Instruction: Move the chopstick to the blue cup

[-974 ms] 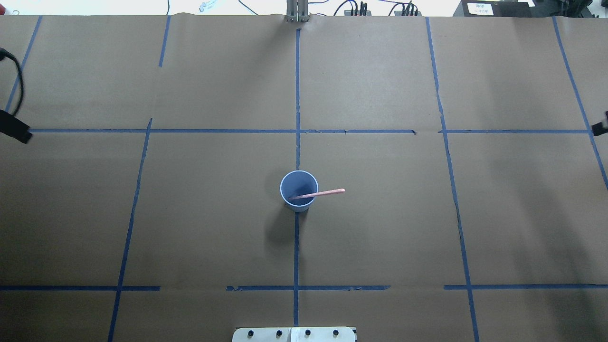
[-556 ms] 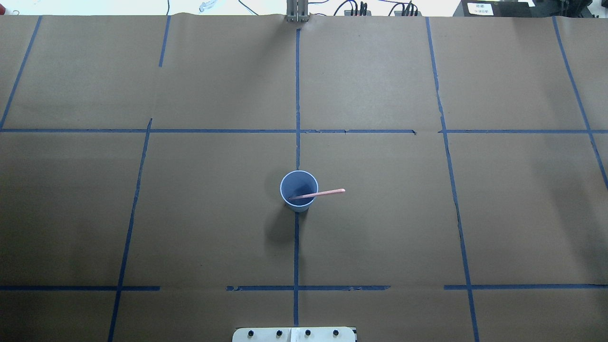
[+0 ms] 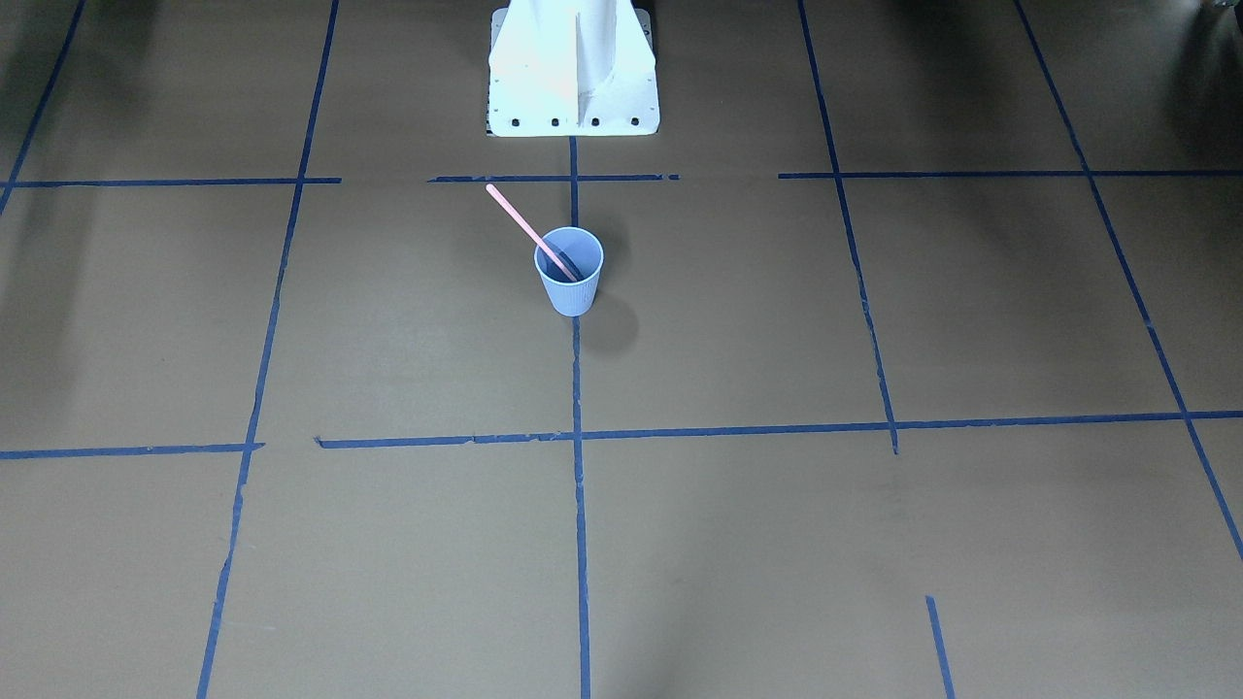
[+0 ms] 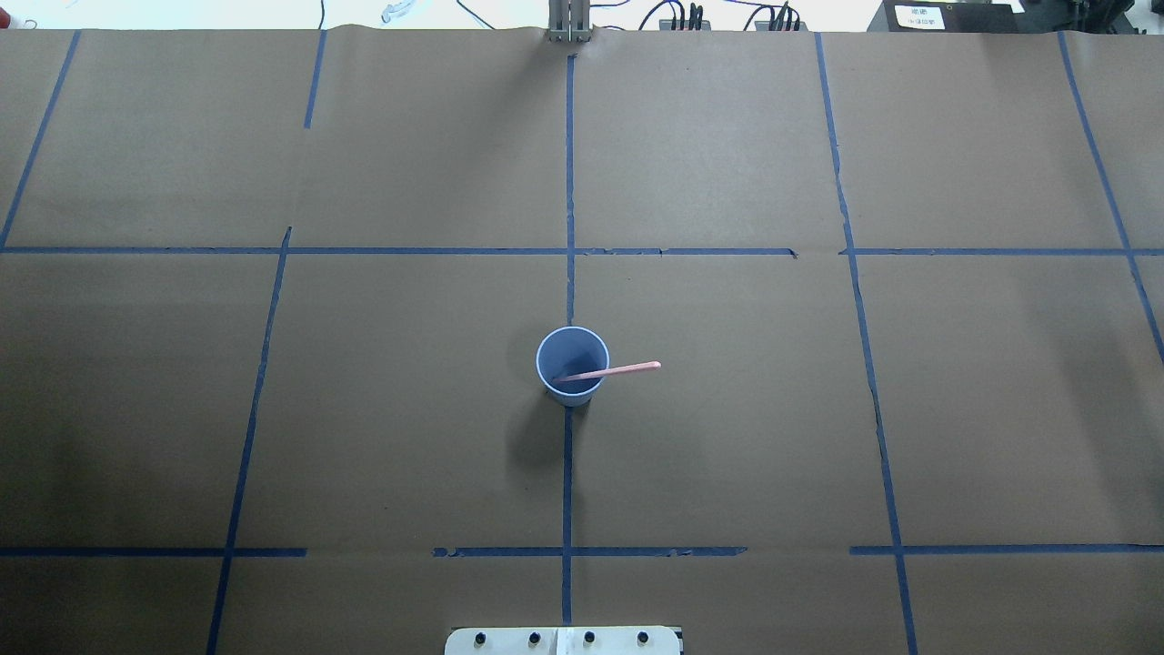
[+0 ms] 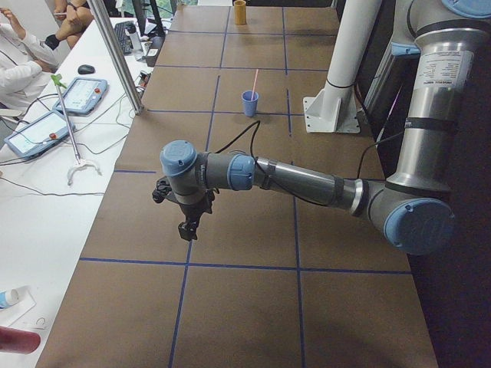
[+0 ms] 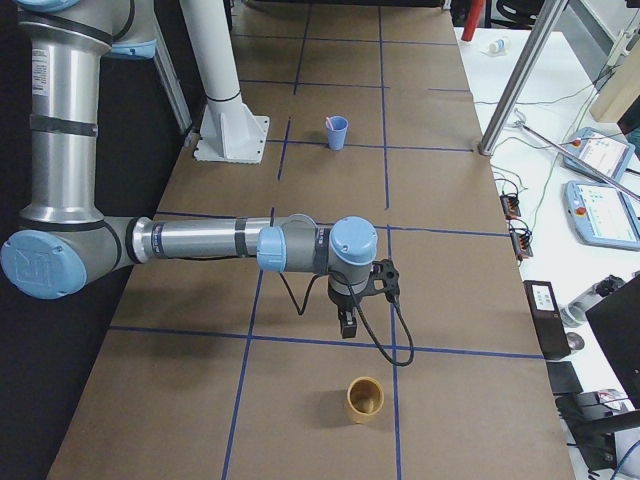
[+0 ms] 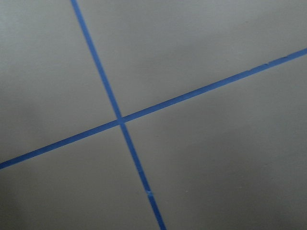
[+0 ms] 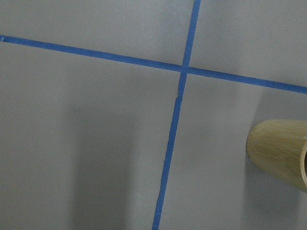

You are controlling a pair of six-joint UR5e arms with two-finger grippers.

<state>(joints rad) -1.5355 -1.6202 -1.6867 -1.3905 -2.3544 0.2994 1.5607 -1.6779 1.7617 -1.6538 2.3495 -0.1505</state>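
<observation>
Both are raised well above the table point(image 4: 364, 409): my left gripper point(image 5: 186, 225) and my right gripper point(image 6: 346, 325), the latter near a tan cup point(image 6: 365, 399). The left one is wide open; I cannot tell the right one's opening. Well apart, the chopstick point(image 4: 627, 368) leans inside the upright blue cup point(image 4: 568, 350).

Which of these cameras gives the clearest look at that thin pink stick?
The front-facing view: the thin pale-pink chopstick leans out of the ribbed light-blue cup, its slant plain. Overhead shows it foreshortened; side views show it tiny; wrist views miss it.
</observation>
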